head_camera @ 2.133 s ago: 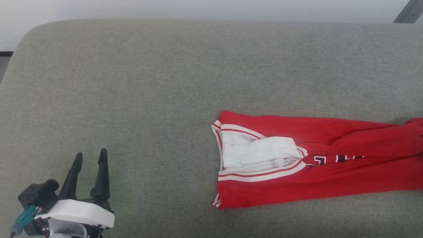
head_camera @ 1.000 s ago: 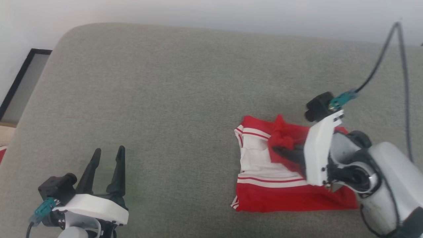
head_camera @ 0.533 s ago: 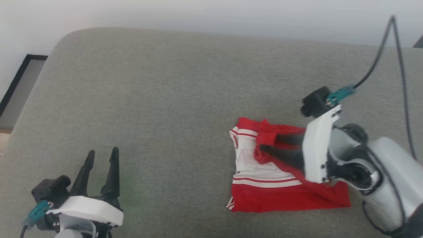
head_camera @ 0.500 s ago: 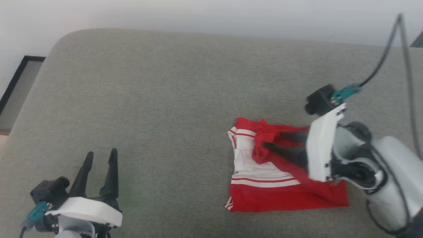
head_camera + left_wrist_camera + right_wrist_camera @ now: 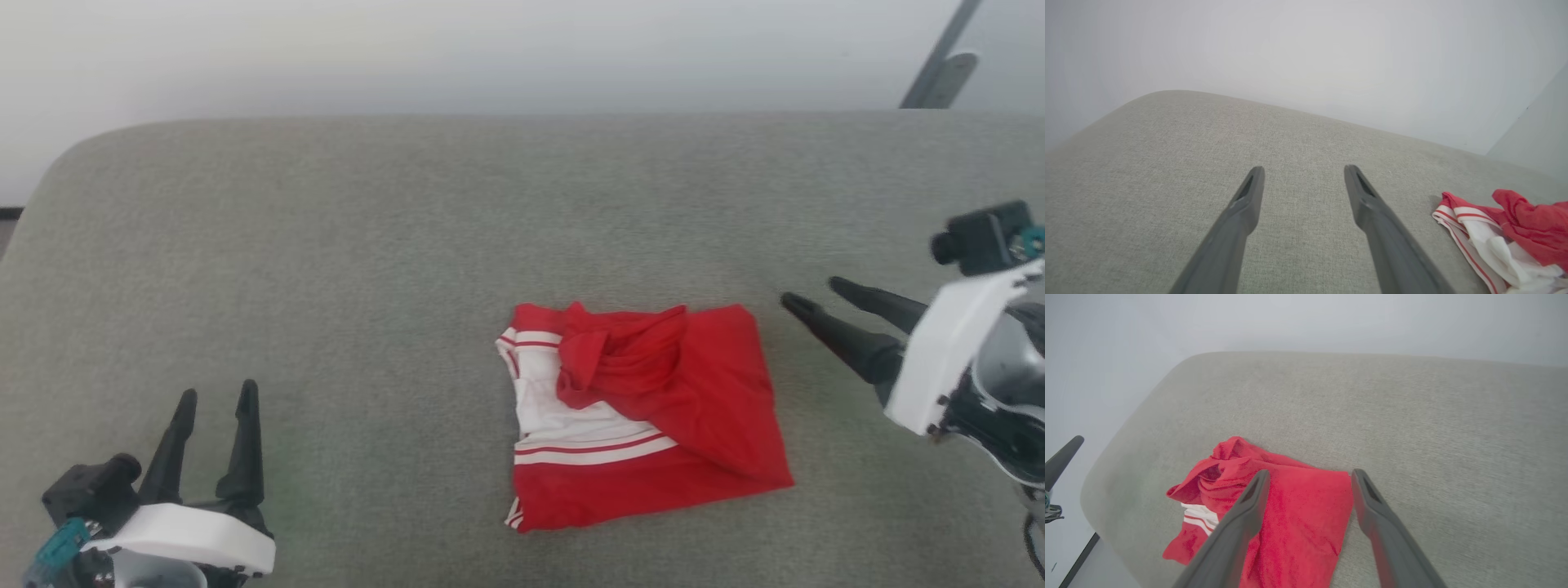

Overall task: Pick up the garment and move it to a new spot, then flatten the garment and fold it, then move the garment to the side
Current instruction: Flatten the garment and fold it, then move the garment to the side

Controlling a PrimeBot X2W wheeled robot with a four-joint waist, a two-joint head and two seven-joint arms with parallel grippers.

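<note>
The red garment (image 5: 653,408) lies folded in a rough square on the grey cushion (image 5: 367,269), its white lining and striped trim showing on its left half. My right gripper (image 5: 812,292) stands open just right of it, fingers pointing left, empty and apart from the cloth. In the right wrist view the garment (image 5: 1290,514) sits below and left of the spread right gripper (image 5: 1308,475). My left gripper (image 5: 214,396) rests open at the lower left, far from the cloth. The left wrist view shows the left gripper (image 5: 1302,171) over bare cushion, with the garment (image 5: 1506,232) at the right edge.
A pale wall (image 5: 490,57) runs behind the cushion. A grey bar (image 5: 939,69) leans at the top right. The cushion's rounded left end (image 5: 49,188) drops off to a dark strip of floor.
My right gripper has let go of the red fold and drawn back to the right, clear of the garment. The folded-over flap now lies on the cloth. The camera has shifted.
</note>
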